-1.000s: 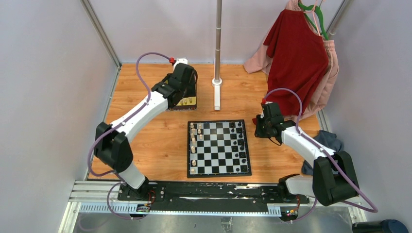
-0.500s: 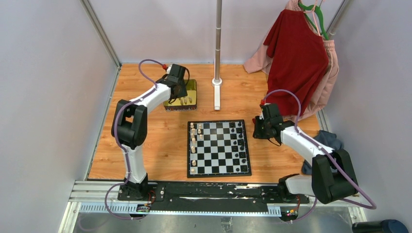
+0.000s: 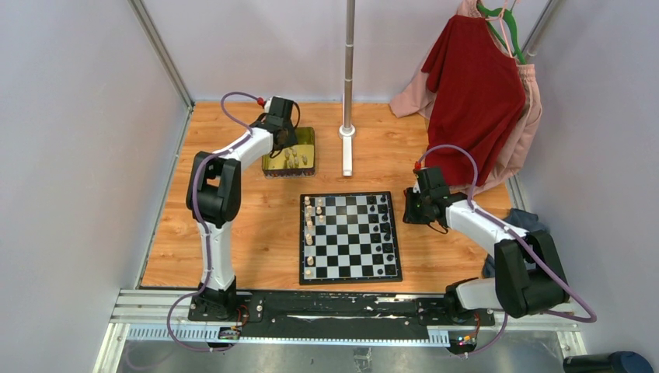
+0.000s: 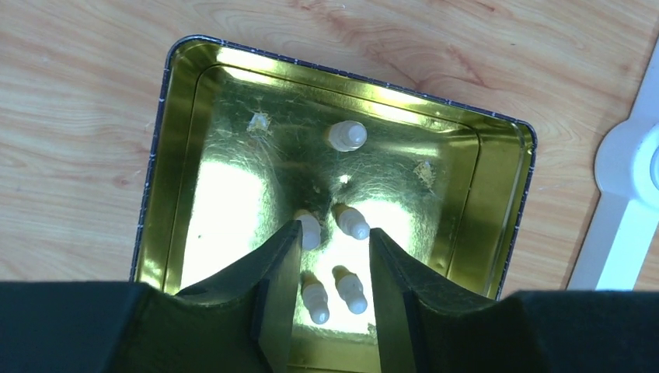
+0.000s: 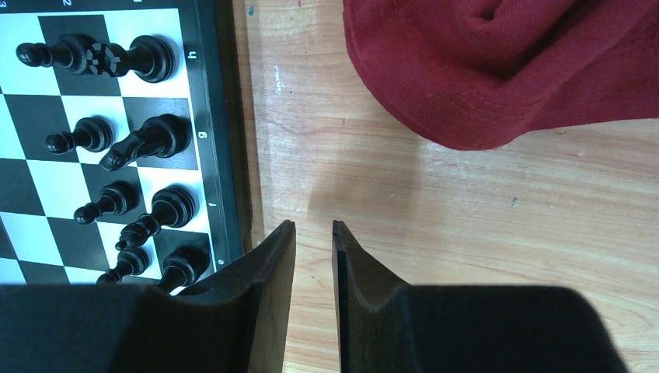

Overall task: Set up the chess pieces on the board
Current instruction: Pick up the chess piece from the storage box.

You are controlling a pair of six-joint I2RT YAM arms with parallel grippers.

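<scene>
Left gripper point(image 4: 332, 233): jaws parted, nothing gripped; cream chess pieces point(image 4: 346, 137) seen in gold tin point(image 4: 167, 148).
Right gripper point(image 5: 313, 227): jaws nearly closed, empty, over tabletop point(image 5: 435, 225).
Board point(image 3: 350, 235): black pieces point(image 5: 148, 138) at 9 o'clock of right jaws.

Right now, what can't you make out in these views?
- Left wrist: near end of the gold tin is covered by the left hand; more cream pieces may sit under it.
- Right wrist: most of the board is cut off by the left edge; the right hand blocks its near corner.
- Top: piece types on the board are too small to name.
</scene>
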